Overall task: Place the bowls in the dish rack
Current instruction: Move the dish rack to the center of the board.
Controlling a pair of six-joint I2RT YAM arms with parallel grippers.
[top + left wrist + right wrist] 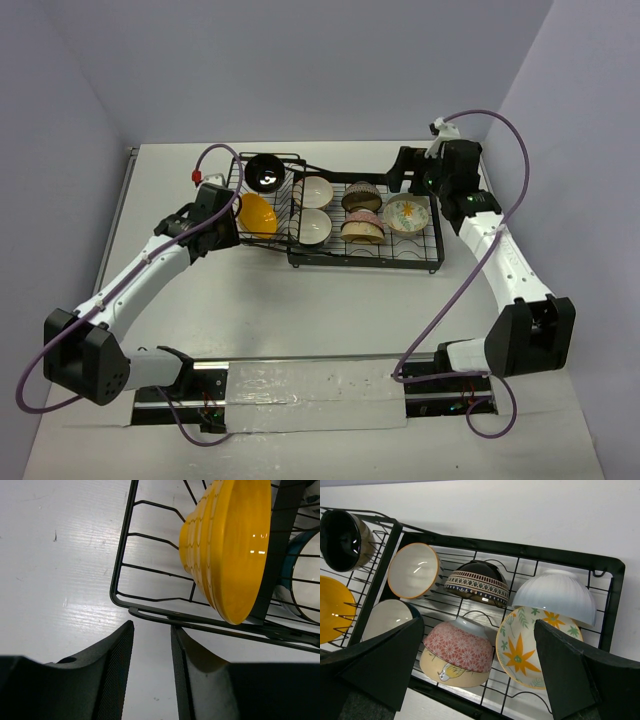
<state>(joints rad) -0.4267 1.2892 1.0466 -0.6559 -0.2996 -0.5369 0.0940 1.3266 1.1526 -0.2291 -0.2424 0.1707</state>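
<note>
Left tool (152,630) hangs slightly parted over the counter (60,555), pinching nothing, just outside the dish rack (520,550), where we see the yellow bowl (230,545) on edge. Our right tool (479,627) is spread wide above the other bowls (470,650) racked there.

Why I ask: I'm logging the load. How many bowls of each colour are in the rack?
Yellow bowl: 1
Black bowl: 1
Cream-lined bowls: 2
Brown patterned bowl: 1
Pink-and-cream bowl: 1, maybe 2 nested
White ribbed bowl: 1
Flower-painted bowl: 1
Total: 8, or 9 if nested
</note>
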